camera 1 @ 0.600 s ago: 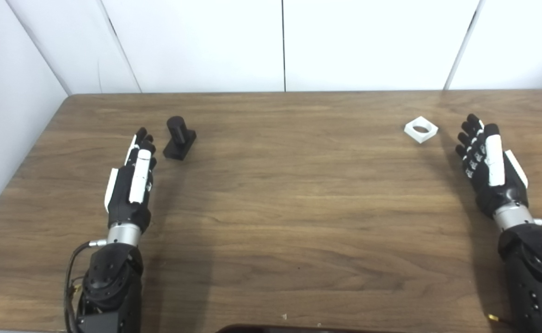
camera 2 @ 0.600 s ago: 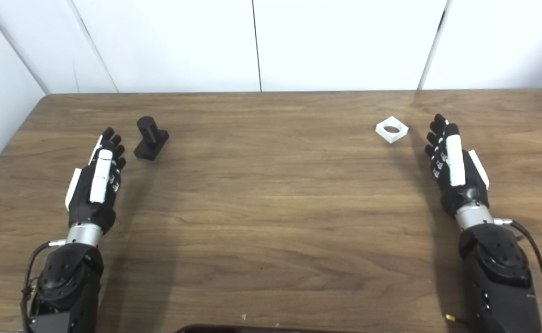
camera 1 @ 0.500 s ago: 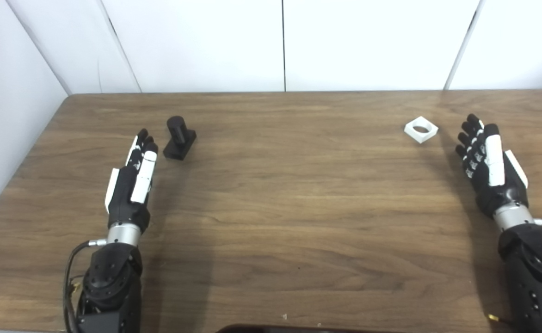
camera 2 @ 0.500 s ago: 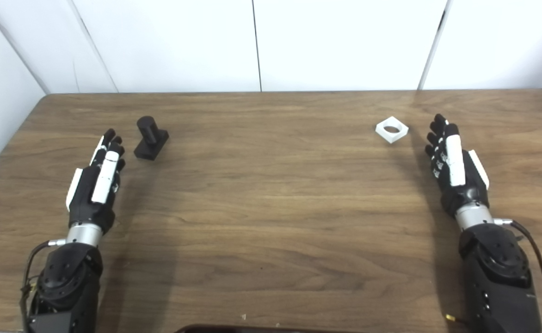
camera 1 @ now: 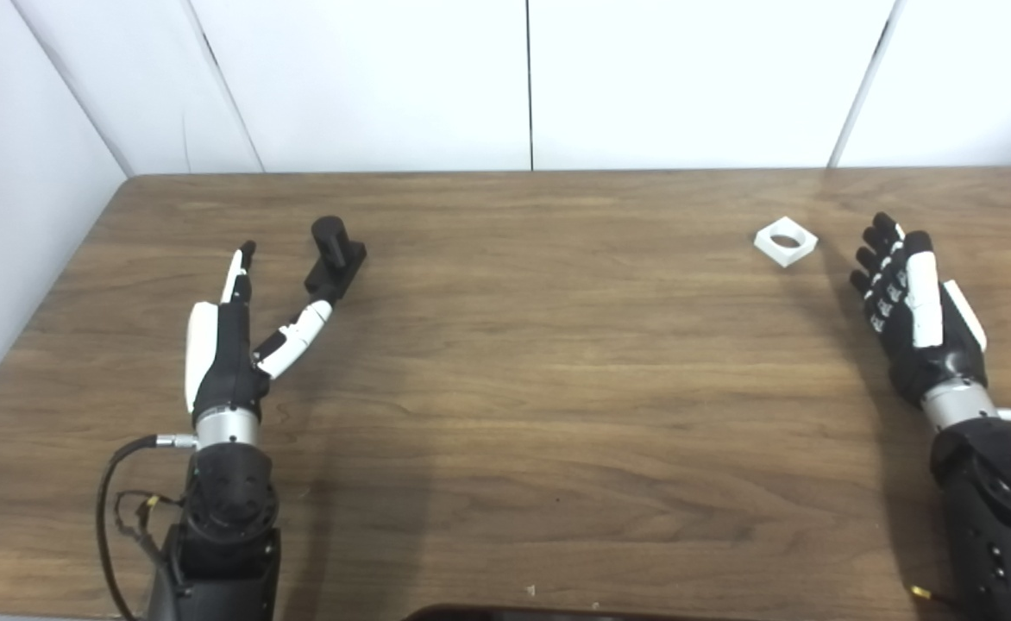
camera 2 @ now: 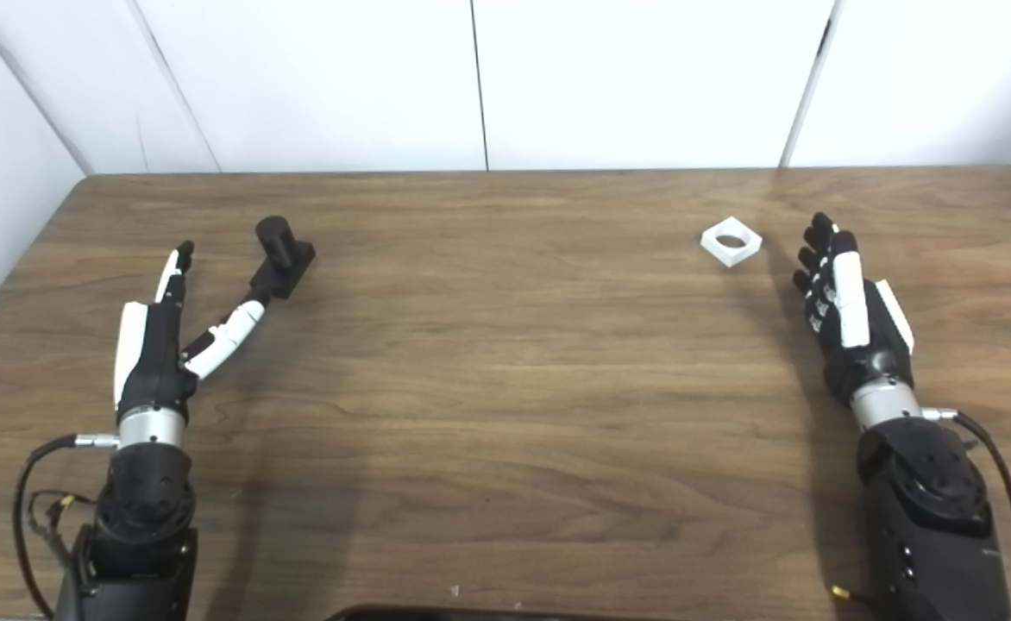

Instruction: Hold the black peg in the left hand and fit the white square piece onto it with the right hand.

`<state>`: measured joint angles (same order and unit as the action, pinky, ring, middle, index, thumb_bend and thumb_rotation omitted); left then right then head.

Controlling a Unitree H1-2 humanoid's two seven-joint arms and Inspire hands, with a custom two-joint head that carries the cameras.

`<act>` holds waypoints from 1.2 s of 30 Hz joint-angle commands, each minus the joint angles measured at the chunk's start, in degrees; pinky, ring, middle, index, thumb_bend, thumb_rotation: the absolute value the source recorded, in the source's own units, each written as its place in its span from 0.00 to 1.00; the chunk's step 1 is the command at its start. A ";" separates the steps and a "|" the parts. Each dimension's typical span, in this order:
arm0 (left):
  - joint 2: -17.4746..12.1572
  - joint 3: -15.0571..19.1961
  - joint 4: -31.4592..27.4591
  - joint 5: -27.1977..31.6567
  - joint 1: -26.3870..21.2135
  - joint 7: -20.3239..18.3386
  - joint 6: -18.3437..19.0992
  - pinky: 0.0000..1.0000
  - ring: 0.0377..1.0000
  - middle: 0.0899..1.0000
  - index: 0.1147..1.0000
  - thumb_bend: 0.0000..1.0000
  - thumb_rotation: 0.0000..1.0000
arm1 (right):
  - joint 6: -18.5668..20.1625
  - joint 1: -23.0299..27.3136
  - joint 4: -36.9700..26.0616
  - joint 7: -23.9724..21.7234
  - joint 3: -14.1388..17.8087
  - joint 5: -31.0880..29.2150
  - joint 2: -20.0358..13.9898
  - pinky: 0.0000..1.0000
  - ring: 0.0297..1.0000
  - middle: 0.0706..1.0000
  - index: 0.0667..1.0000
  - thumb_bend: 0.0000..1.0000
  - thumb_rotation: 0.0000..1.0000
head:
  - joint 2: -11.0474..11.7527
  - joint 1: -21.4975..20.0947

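Left hand [camera 1: 234,332] spread wide, thumb maybe touching the peg [camera 1: 334,256], holding nothing. Right hand [camera 1: 911,306] open beside the square [camera 1: 785,241], both hands above the counter [camera 1: 540,362].

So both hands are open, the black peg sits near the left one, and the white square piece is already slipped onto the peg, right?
Not quite. The white square piece is not on the black peg; it lies apart on the table near the right hand, as the left eye view shows. Both hands are open, the peg near the left hand.
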<state>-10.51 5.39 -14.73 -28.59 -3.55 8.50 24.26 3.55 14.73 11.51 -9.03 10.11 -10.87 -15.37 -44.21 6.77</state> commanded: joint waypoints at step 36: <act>-4.25 -4.00 16.15 -28.49 -15.19 -3.11 2.60 1.00 1.00 0.99 0.71 0.81 0.35 | -0.05 0.73 -2.46 0.72 0.42 0.00 -0.36 1.00 1.00 1.00 1.00 0.60 1.00 | 2.89 -0.51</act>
<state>-13.26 1.45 1.86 -55.64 -15.32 4.58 26.91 3.66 14.27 10.75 -8.65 10.19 -10.65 -15.12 -41.31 6.24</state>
